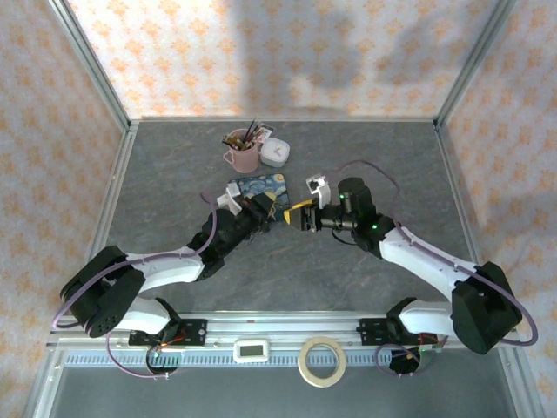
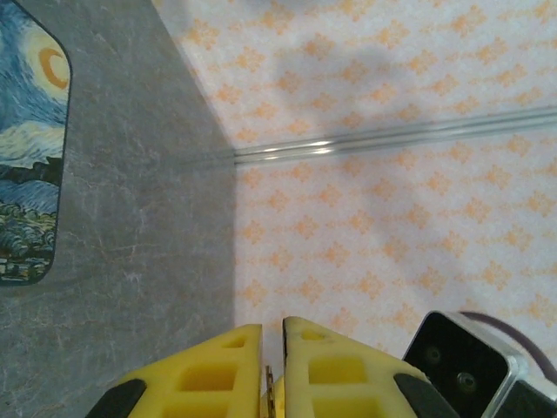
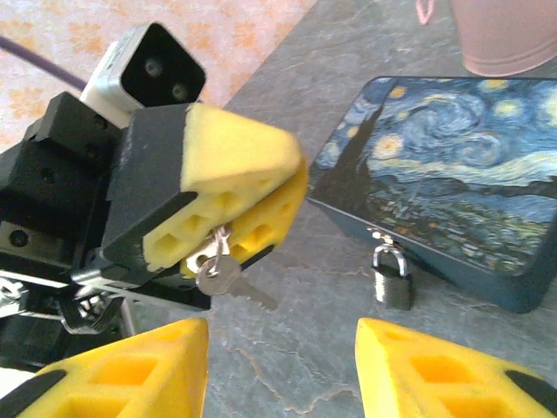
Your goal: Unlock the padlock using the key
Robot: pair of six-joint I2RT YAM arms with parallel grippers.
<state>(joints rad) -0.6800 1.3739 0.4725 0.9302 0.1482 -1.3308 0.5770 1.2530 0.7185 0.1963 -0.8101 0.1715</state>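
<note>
Step in hand: the key is gripped and carried above the bench (image 3: 348,61), not yet at the lock; this looks like the approach before a handover to the right claw.
Left claw (image 2: 272,335): pressed together, pinching the key (image 3: 224,277) by its ring. The blade juts out below the yellow pads and slants down towards the bench.
Right claw (image 3: 283,370): spread, with nothing between its pads. It faces the left claw, close in front of it.
Padlock (image 3: 392,277): ahead of the right claw and a little to its right, well clear of both claws. It hangs upright at the near edge of the Starry Night tin (image 3: 452,174), its silver shackle up and its dark body down by the bench.
Shackle: closed. It appears to run through the tin's clasp, though that joint is too small to be sure.
Keyhole: not visible from here; probably on the underside of the body.
Key to padlock: apart, the padlock off past the blade's tip.
Pink mug (image 3: 509,35): beyond the tin, away from the work.
Next move, as I judge it: the right claw needs to close on the key, and the left claw then to let go of it. The padlock's body may need steadying later, since a hanging lock will likely swing away when pushed.
Risk: the key is held by its ring alone, so it may twist below the pads.
</note>
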